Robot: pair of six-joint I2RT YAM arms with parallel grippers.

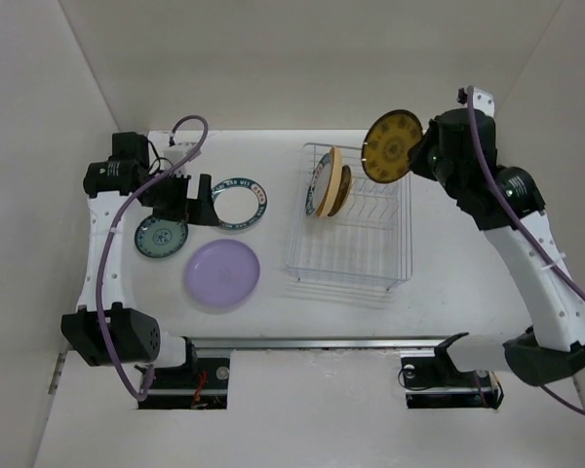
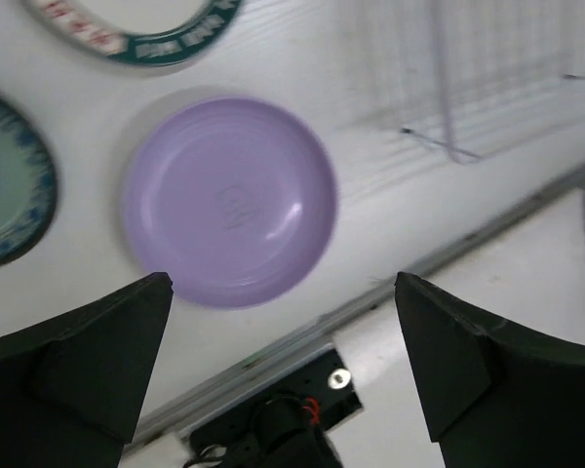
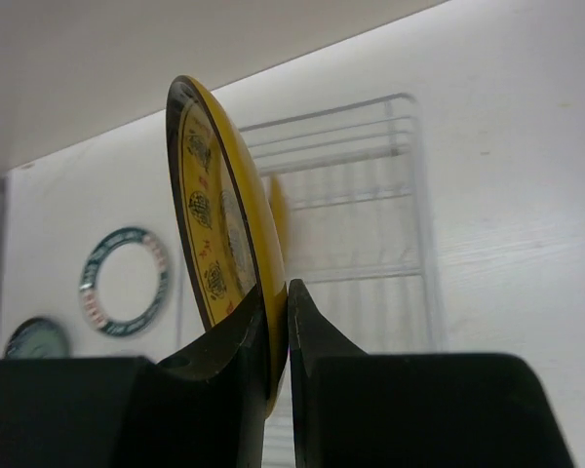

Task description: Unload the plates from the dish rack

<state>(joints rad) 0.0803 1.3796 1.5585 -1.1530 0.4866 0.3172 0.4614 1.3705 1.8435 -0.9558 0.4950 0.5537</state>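
Note:
My right gripper (image 1: 416, 156) (image 3: 278, 297) is shut on the rim of a mustard plate with a dark rim (image 1: 390, 145) (image 3: 207, 210). It holds the plate tilted in the air above the far right corner of the wire dish rack (image 1: 347, 277) (image 3: 409, 195). A pale yellow plate (image 1: 328, 181) and two other plates still stand in the rack's slots. On the table lie a lavender plate (image 1: 221, 274) (image 2: 229, 200), a teal patterned plate (image 1: 161, 237) (image 2: 5, 190) and a white plate with a dark-blue rim (image 1: 239, 204) (image 3: 125, 281). My left gripper (image 1: 191, 203) (image 2: 283, 292) hangs open above them, holding nothing.
White walls stand close on the left, the right and the back. A metal rail (image 1: 302, 342) runs along the table's near edge, with the arm bases in front of it. The rack's near half holds no plates.

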